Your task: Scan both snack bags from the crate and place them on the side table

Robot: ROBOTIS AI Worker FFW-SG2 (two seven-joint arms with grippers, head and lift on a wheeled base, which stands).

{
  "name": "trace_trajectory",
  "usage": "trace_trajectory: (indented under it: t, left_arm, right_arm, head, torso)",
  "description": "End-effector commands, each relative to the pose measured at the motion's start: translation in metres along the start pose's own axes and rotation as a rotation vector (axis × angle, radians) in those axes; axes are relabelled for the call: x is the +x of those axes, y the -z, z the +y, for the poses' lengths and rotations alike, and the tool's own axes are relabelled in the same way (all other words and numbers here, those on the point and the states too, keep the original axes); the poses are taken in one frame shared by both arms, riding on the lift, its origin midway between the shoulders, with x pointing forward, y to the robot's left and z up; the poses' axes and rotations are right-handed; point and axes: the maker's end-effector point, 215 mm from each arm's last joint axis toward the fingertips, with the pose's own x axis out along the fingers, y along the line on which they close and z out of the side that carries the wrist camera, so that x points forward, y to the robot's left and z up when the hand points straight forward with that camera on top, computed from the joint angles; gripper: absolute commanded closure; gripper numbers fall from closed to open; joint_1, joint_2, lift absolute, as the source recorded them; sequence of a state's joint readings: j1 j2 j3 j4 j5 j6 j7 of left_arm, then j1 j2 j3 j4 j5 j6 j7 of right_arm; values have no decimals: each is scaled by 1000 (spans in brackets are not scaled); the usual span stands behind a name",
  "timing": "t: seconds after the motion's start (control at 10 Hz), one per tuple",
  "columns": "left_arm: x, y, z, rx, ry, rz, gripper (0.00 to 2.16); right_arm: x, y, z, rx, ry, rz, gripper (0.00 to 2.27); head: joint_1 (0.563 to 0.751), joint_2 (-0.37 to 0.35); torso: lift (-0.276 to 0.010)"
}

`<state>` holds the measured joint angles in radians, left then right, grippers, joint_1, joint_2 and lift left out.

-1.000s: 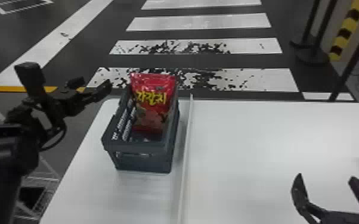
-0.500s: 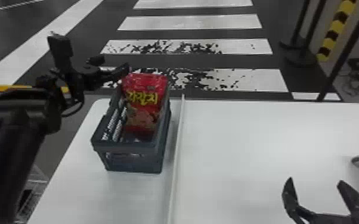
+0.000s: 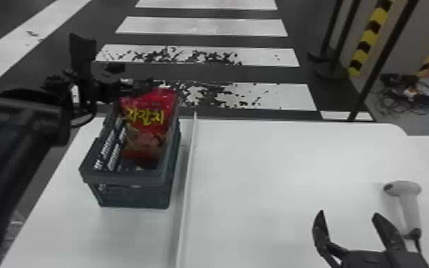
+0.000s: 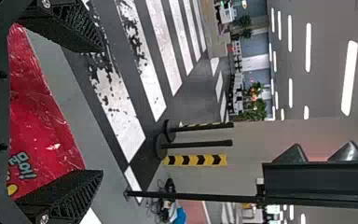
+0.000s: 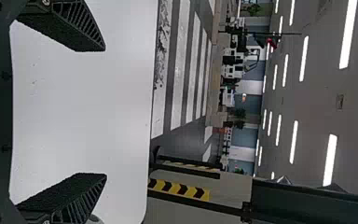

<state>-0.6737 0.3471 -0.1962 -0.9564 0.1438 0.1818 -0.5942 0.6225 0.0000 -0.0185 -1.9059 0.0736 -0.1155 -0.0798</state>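
Observation:
In the head view my left gripper (image 3: 132, 87) is at the far left end of the grey crate (image 3: 126, 178), by the top of an upright red snack bag (image 3: 149, 117). The left wrist view has the same red bag (image 4: 42, 126) between the spread fingers of my left gripper (image 4: 100, 112), near their base. Whether a second bag is in the crate, I cannot tell. A white handheld scanner (image 3: 408, 203) lies on the table at the right. My right gripper (image 3: 347, 217) is parked open in front of it; its wrist view has the gripper (image 5: 105, 112) over bare white tabletop.
A thin raised divider (image 3: 189, 171) runs along the white table (image 3: 278, 178), just right of the crate. Striped barrier posts (image 3: 370, 39) stand on the floor beyond the table's back right.
The head view has swung toward the right, bringing the scanner fully into sight. My left gripper has moved rightward and closer to the red bag's top. My right gripper stays open.

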Motion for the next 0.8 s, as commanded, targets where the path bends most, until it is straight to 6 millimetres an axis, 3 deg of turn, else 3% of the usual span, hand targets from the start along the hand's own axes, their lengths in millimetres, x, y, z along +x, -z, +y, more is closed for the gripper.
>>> trace_trajectory:
  t: [0.0, 0.2, 0.7]
  left_arm:
    - [6, 0, -6, 110, 10, 31, 63]
    - [9, 4, -12, 223, 26, 80, 56]
    - [-1, 58, -16, 137, 9, 97, 56]
  right_arm:
    - [1, 2, -2, 0, 5, 4, 22]
    - [3, 2, -4, 0, 8, 6, 22]
    - [4, 11, -12, 6, 21, 19, 22]
  head:
    - [695, 5]
    - [695, -7]
    - [695, -8]
  torso:
    - [-95]
    - [-95]
    - [-95]
